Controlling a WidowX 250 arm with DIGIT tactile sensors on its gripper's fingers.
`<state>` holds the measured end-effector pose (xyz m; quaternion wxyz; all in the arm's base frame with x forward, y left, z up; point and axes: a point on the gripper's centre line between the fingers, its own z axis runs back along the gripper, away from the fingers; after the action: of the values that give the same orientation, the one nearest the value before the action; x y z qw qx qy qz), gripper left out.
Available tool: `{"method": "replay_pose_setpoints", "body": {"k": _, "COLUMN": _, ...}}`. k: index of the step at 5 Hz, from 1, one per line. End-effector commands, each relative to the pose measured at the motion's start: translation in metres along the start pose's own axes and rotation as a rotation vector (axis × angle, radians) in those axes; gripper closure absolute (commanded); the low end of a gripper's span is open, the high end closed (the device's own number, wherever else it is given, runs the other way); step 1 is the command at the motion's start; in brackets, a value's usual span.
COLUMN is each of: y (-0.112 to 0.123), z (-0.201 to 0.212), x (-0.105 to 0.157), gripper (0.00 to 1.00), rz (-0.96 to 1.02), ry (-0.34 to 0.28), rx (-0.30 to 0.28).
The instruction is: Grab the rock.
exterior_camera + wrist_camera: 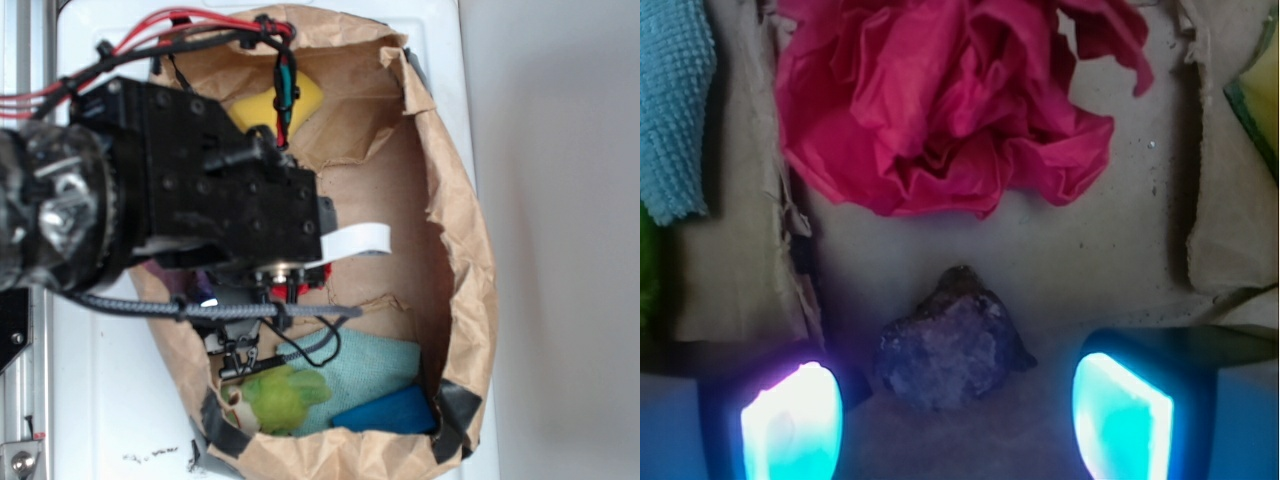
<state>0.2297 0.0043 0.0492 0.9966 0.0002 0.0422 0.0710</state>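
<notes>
Gripper point(958, 415) wide apart, rock point(948, 340) sitting btwn the pads and about centred, red cloth wad point(940, 100) just ahead of it. Best move, I'd say: drop a bit lower, then close w/o snagging the cloth.

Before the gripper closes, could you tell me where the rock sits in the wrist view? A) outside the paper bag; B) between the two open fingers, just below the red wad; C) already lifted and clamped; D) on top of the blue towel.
B: the rock lies on the bag floor between the gripper's spread fingers, just below the red wad.
</notes>
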Motion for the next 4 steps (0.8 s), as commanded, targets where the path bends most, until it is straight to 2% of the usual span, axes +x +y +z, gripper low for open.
{"method": "replay_pose_setpoints", "body": {"k": 1, "y": -0.002, "z": 0.0, "x": 0.007, "gripper": 0.0, "rz": -0.022, "ry": -0.029, "rx": 0.006}}
{"method": "replay_pose_setpoints", "body": {"k": 4, "y": -0.009, "z": -0.014, "x": 0.006, "gripper": 0.0, "rz": -0.042, "ry": -0.034, "rx": -0.007}}
